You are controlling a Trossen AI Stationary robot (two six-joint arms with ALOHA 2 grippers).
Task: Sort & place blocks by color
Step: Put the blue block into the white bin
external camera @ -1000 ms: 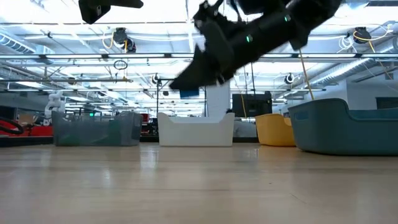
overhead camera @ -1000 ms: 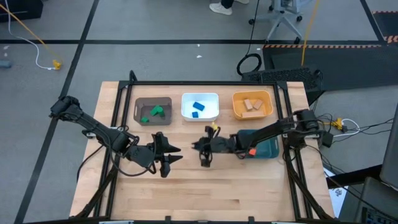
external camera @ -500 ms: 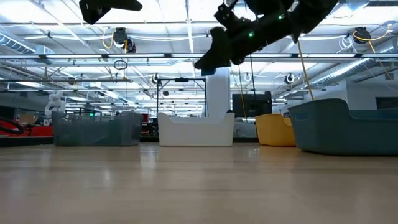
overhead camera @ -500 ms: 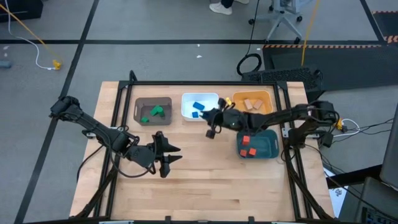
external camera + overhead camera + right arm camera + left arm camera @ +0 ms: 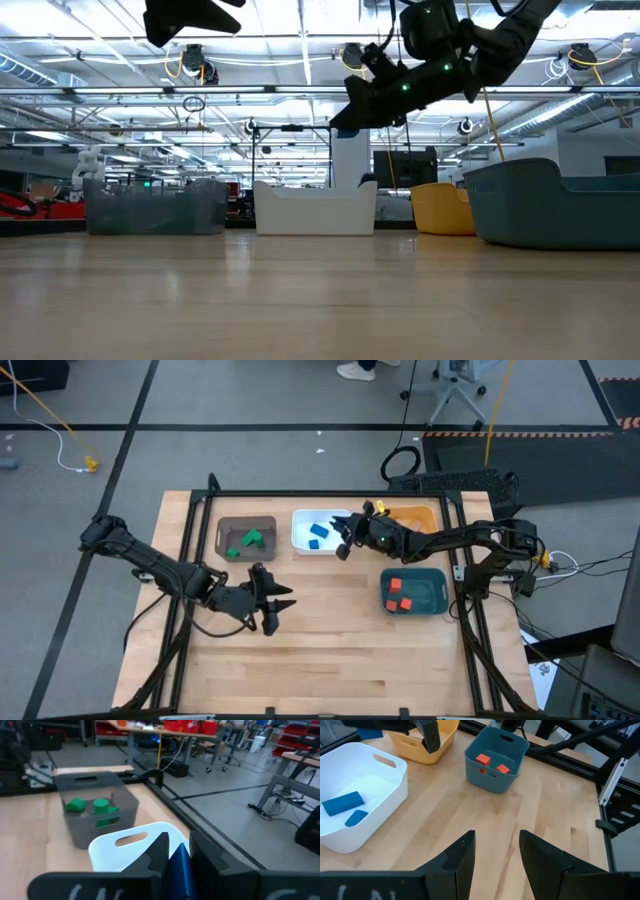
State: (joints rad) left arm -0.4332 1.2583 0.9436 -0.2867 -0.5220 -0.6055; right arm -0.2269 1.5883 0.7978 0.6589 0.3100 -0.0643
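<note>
My right gripper [image 5: 343, 548] hangs above the white bin [image 5: 300, 532], at its right end, shut on a blue block [image 5: 181, 865]. Two more blue blocks [image 5: 318, 531] lie in that bin. Green blocks [image 5: 250, 540] lie in the brown bin [image 5: 226, 532] and three red ones [image 5: 398, 593] in the teal bin [image 5: 432, 592]. The orange bin [image 5: 420, 515] is partly hidden by the right arm. My left gripper [image 5: 280, 606] hovers open over bare table left of centre, nothing between its fingers [image 5: 462, 855]. My right gripper pinches the blue block between its two fingers; only a narrow blue face [image 5: 180, 860] shows between them. The fingers come nearly level from the table's right side. The block is lifted clear, above the white bin [image 5: 125, 840].
The brown, white and orange bins stand in a row along the far edge, with the teal bin nearer on the right. Black frame rails [image 5: 470, 610] run along the table's sides. Bare wood [image 5: 330, 660] fills the near half of the table.
My right gripper, still shut, has swung up and toward the far edge, from beside the teal bin at mid-table to above the white bin's right end. The teal bin and its red blocks are now uncovered.
</note>
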